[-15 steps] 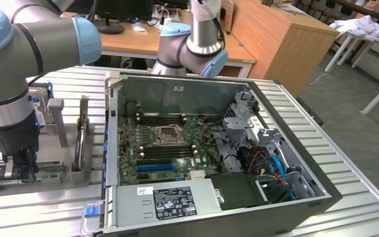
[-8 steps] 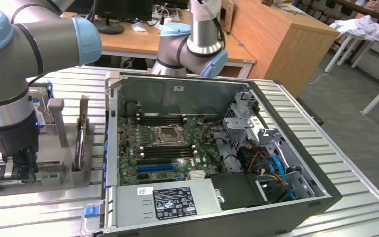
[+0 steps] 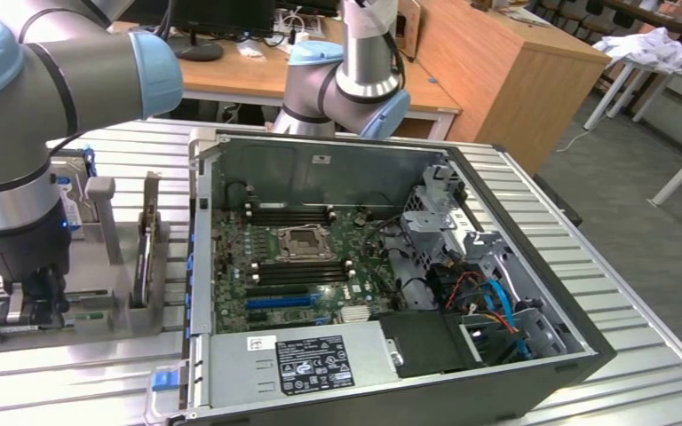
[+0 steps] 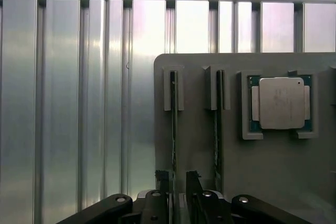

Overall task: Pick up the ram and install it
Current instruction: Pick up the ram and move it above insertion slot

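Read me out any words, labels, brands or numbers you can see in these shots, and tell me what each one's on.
Nothing can be read.
Black label on the power supply: print too small to read.
White sticker beside it: too small.
Processor lid: markings too faint.

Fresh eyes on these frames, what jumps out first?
The open computer case, with its green motherboard bared, dominates the middle of the exterior view. At that view's left the gripper is down at a grey fixture. The wrist view puts it right at the ram, edge-on in its slot, with a silver processor seated alongside.
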{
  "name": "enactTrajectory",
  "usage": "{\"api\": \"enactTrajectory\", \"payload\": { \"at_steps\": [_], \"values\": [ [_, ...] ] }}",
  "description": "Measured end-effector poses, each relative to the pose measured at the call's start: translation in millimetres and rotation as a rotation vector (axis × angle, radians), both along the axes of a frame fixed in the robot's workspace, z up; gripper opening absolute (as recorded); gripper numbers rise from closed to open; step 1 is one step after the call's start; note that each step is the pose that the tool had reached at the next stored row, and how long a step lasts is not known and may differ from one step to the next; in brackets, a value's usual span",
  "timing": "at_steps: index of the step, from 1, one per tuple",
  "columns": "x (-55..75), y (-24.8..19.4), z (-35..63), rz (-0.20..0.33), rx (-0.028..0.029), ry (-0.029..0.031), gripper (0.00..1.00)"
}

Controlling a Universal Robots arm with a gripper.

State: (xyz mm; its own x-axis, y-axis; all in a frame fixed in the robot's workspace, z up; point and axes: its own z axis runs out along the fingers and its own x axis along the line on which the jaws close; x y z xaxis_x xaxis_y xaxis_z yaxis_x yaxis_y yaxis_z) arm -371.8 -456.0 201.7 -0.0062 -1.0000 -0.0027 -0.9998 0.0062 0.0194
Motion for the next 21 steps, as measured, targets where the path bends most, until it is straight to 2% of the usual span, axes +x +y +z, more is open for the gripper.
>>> {"api": "enactTrajectory", "payload": {
  "at_steps": [21],
  "values": [
    [3.3, -0.6, 1.6, 0.0, 0.0001, 0.0001, 0.27]
  ]
}}
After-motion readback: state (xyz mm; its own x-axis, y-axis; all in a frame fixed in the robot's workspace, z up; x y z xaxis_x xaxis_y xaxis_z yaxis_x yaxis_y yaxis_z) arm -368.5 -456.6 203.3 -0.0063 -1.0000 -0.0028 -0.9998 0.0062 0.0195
